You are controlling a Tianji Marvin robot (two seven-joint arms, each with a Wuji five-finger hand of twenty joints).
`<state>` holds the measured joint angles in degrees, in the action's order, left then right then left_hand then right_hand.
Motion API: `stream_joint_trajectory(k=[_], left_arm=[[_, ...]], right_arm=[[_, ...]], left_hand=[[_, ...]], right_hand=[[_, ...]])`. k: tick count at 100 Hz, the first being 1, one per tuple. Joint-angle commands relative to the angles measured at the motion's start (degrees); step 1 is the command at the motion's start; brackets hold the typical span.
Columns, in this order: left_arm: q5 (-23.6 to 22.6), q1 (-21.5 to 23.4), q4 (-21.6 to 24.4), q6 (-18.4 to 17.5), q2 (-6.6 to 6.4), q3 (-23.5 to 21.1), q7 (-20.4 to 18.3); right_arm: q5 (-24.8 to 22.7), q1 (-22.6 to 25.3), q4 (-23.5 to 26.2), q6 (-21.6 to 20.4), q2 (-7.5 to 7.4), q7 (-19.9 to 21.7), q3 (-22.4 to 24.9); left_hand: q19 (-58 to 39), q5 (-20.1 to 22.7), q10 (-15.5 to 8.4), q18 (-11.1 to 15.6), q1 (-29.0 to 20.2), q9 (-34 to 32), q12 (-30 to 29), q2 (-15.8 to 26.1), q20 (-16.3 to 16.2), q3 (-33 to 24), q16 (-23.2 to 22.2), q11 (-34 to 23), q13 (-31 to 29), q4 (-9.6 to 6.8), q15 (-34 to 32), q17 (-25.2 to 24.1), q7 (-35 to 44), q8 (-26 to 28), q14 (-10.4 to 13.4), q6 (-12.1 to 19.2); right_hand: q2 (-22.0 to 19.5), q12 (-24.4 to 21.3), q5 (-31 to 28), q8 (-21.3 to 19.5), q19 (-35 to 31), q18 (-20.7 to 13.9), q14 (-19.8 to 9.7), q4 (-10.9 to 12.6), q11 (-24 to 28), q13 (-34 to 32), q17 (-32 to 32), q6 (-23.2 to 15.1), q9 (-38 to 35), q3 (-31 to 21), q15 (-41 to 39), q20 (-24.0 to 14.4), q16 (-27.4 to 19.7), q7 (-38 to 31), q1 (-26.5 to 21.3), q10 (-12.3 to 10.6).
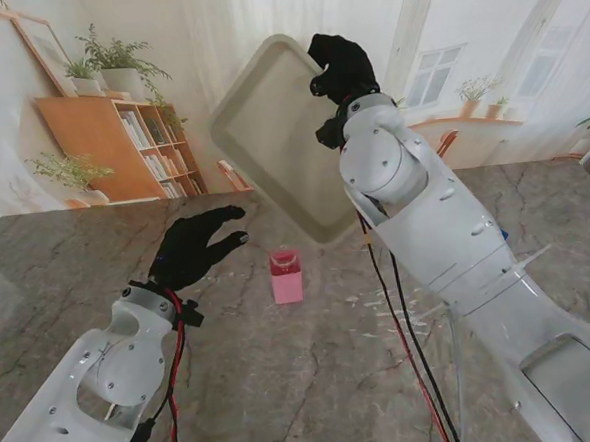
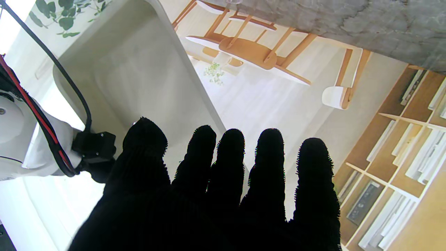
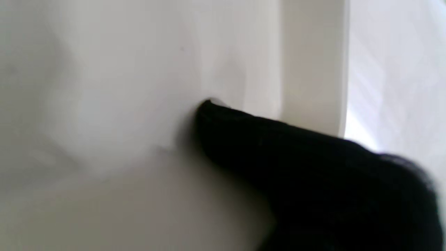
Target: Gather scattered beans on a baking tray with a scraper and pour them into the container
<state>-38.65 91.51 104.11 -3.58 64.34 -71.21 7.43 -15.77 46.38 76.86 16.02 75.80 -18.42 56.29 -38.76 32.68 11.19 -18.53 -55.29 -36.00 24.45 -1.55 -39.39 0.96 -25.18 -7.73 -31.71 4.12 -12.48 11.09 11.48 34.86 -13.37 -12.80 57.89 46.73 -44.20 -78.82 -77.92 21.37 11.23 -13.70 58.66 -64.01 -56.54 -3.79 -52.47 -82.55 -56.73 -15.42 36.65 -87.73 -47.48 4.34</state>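
My right hand (image 1: 341, 66) is shut on the upper edge of the cream baking tray (image 1: 275, 132), which hangs steeply tilted in the air, its lowest corner above a small pink container (image 1: 285, 276) standing on the marble table (image 1: 285, 382). In the right wrist view a black finger (image 3: 278, 146) presses on the tray's inside (image 3: 104, 104). My left hand (image 1: 197, 249) hovers open, fingers spread, to the left of the container and holds nothing. The left wrist view shows its fingers (image 2: 226, 181) pointing at the raised tray (image 2: 139, 76). No scraper or beans can be made out.
A wooden bookshelf (image 1: 130, 141) with plants stands beyond the table's far left. Pale specks lie scattered on the marble (image 1: 381, 311) right of the container. Red and black cables (image 1: 408, 344) hang along my right arm. Chairs (image 2: 251, 52) show past the table edge.
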Motion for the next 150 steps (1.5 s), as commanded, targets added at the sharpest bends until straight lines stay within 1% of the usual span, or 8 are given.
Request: stream_joint_trajectory(k=[1,21,33,68,81,104,123,150], left_arm=[[0.47,0.25,-0.58,0.22,0.11,0.03,-0.22],[1.18,0.22,-1.49,-0.06,-0.04,-0.09,-1.24],[1.49,0.22,-1.82,-0.18,-0.07,-0.05,-1.50],[1.67,0.86,-2.51,-1.61,-0.16,-0.20,-1.62],[1.73,1.36,-2.86,-2.13,-0.07,-0.22,-0.89],[2.18,2.16,-3.64,-3.08,0.06,-0.38,-0.05],[2.45,2.37,-4.39,-3.81,0.21,-0.17,0.79],[2.65,2.96,-4.81,-4.29,0.34,0.02,1.63]], right_arm=[[-0.18,1.10,0.23,0.72,-1.53,1.23,1.14],[-0.61,5.32,2.00,3.86,-2.96,3.25,5.34],[-2.00,8.38,3.36,5.25,-3.92,4.20,7.93],[-2.94,18.20,8.08,9.70,-5.38,5.37,15.46],[-2.32,21.06,8.68,11.05,-5.28,4.86,16.96],[0.66,24.70,7.90,13.22,-4.26,2.22,18.57],[2.28,26.97,7.13,14.57,-3.97,2.00,19.32],[6.39,29.22,6.41,17.09,-3.09,1.60,19.95]], left_hand=[[1.09,-0.40,-0.42,-1.12,-0.85,1.42,-0.52,2.26,-0.36,1.34,0.60,0.67,1.86,-1.71,0.97,-0.90,-0.18,-0.39,0.08,1.24],[1.14,-0.30,-0.46,-1.10,-0.79,1.36,-0.53,2.23,-0.39,1.36,0.58,0.66,1.73,-1.70,0.92,-0.91,-0.16,-0.39,0.00,1.38],[1.20,-0.33,-0.46,-1.13,-0.84,1.34,-0.54,2.20,-0.40,1.34,0.58,0.66,1.77,-1.70,0.93,-0.94,-0.19,-0.41,0.02,1.29],[1.21,-0.31,-0.44,-1.26,-0.85,1.28,-0.53,2.17,-0.48,1.32,0.56,0.64,1.71,-1.71,0.91,-0.93,-0.20,-0.43,-0.03,1.32],[1.22,-0.29,-0.47,-1.17,-0.87,1.35,-0.53,2.24,-0.50,1.31,0.54,0.66,1.68,-1.71,0.89,-0.96,-0.18,-0.43,-0.07,1.28],[1.25,-0.29,-0.42,-1.22,-0.88,1.26,-0.53,2.16,-0.51,1.31,0.50,0.64,1.56,-1.72,0.83,-0.95,-0.19,-0.44,-0.11,1.27],[1.24,-0.32,-0.53,-1.25,-0.85,1.24,-0.51,2.25,-0.54,1.32,0.48,0.63,1.57,-1.71,0.83,-0.94,-0.20,-0.45,-0.03,1.36],[1.22,-0.17,-0.51,-1.26,-0.81,1.10,-0.49,2.19,-0.58,1.34,0.41,0.59,1.39,-1.71,0.72,-0.90,-0.13,-0.42,-0.12,1.32]], right_hand=[[-5.93,4.71,-1.00,-1.27,-19.26,-19.27,-9.12,6.89,7.24,-5.46,-7.82,-1.19,-5.14,-7.40,-11.48,-9.68,4.81,-1.36,-8.40,-11.32],[-5.62,4.74,-0.95,-1.21,-19.46,-19.10,-8.89,6.85,7.27,-5.41,-7.83,-0.88,-5.15,-7.40,-11.71,-9.50,4.77,-1.36,-8.58,-11.09],[-5.56,4.77,-1.01,-1.17,-19.60,-19.08,-8.88,6.88,7.28,-5.46,-7.88,-0.81,-5.20,-7.40,-11.80,-9.44,4.71,-1.38,-8.61,-11.03],[-4.72,4.84,-1.14,-0.96,-20.34,-18.87,-8.32,6.86,7.29,-5.49,-7.99,-0.17,-5.18,-7.40,-12.33,-9.35,4.66,-1.43,-9.07,-10.34],[-4.54,4.85,-1.05,-0.88,-20.61,-18.90,-8.07,6.83,7.28,-5.50,-8.02,0.17,-5.17,-7.40,-12.50,-9.37,4.61,-1.42,-9.18,-10.22],[-3.86,4.88,-1.13,-0.72,-21.22,-18.79,-7.57,6.68,7.30,-5.42,-8.14,0.68,-5.16,-7.40,-12.89,-9.52,4.58,-1.50,-9.57,-9.61],[-3.36,4.91,-1.13,-0.60,-21.76,-18.79,-7.14,6.55,7.36,-5.41,-8.27,1.13,-5.15,-7.40,-13.23,-9.71,4.51,-1.53,-9.83,-9.18],[-2.31,4.85,-0.77,-0.25,-22.09,-18.31,-6.19,6.00,7.20,-5.03,-8.30,2.44,-4.85,-7.40,-13.65,-9.26,4.13,-1.47,-10.45,-8.08]])
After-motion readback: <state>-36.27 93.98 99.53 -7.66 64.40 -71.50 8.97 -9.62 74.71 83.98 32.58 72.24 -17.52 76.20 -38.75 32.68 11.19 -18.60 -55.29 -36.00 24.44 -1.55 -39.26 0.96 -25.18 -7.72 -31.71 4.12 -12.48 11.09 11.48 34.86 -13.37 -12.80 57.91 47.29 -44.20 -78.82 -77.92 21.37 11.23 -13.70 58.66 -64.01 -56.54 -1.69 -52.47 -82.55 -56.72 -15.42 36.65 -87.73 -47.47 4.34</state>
